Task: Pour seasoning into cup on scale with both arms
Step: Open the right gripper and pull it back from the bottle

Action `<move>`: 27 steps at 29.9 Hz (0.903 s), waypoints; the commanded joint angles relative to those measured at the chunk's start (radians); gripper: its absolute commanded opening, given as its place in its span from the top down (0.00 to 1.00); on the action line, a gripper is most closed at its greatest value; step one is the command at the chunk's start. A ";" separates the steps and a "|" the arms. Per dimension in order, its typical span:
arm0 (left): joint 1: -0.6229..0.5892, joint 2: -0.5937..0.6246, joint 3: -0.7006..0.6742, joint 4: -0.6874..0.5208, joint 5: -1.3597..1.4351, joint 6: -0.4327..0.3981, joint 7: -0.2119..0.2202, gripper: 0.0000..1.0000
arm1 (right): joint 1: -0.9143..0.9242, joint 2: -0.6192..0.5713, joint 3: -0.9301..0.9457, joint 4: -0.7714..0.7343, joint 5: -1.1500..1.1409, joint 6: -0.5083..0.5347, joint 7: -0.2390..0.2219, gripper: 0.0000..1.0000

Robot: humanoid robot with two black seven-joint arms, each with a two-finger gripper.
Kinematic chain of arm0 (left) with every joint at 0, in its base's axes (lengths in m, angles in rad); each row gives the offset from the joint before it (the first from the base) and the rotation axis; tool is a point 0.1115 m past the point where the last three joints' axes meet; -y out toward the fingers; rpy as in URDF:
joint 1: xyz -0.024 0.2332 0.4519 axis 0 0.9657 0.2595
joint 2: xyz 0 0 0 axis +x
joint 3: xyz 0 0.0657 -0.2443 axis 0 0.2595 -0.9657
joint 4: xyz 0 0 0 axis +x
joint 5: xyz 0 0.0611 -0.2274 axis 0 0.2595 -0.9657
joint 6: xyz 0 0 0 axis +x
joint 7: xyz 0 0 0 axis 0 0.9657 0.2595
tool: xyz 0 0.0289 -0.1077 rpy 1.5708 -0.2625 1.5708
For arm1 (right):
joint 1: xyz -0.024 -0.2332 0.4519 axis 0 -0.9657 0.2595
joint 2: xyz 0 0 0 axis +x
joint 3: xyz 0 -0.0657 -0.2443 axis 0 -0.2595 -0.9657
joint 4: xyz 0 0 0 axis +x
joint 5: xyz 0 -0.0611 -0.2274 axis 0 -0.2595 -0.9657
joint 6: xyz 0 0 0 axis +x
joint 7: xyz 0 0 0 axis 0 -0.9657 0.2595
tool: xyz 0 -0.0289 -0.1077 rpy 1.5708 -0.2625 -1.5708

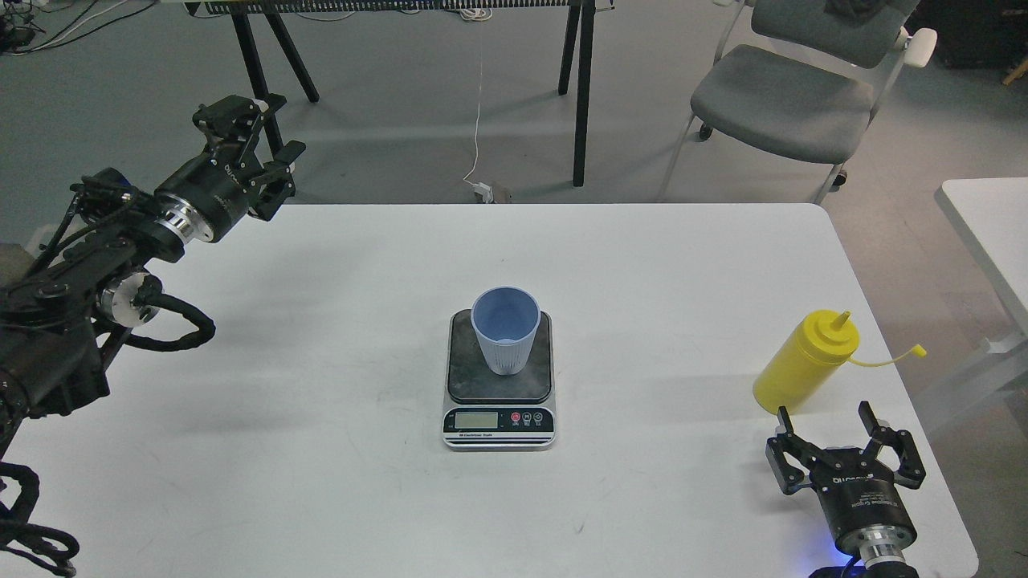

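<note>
Right fingers (863, 421) spread wide, empty.

1. The left arm (72, 305) runs off the left edge, so its upper links are unseen.
2. The right arm (871, 534) is cut by the bottom edge just below the wrist ring.
3. The cup (504, 329) hides part of the scale (499, 405) plate beneath it.
4. The scale's display is too small to read.
5. The chair (791, 96) and the far table (401, 6) are cropped by the top edge.
6. The side table (992, 233) is cut by the right edge.
</note>
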 commanded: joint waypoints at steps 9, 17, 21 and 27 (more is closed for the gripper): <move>0.000 -0.005 -0.005 0.000 0.000 0.000 0.000 0.34 | 0.004 -0.335 0.034 -0.005 -0.001 0.000 -0.022 0.01; -0.004 -0.018 -0.009 0.000 0.000 0.000 0.000 0.34 | 0.154 -0.481 0.038 -0.157 -0.081 0.000 -0.022 0.01; -0.017 -0.015 -0.009 0.000 0.000 0.000 0.000 0.34 | 0.331 -0.496 0.028 -0.284 -0.145 0.000 -0.028 0.01; -0.018 -0.016 -0.009 0.000 0.000 0.000 0.000 0.34 | 0.541 -0.493 0.015 -0.324 -0.175 0.000 -0.088 0.01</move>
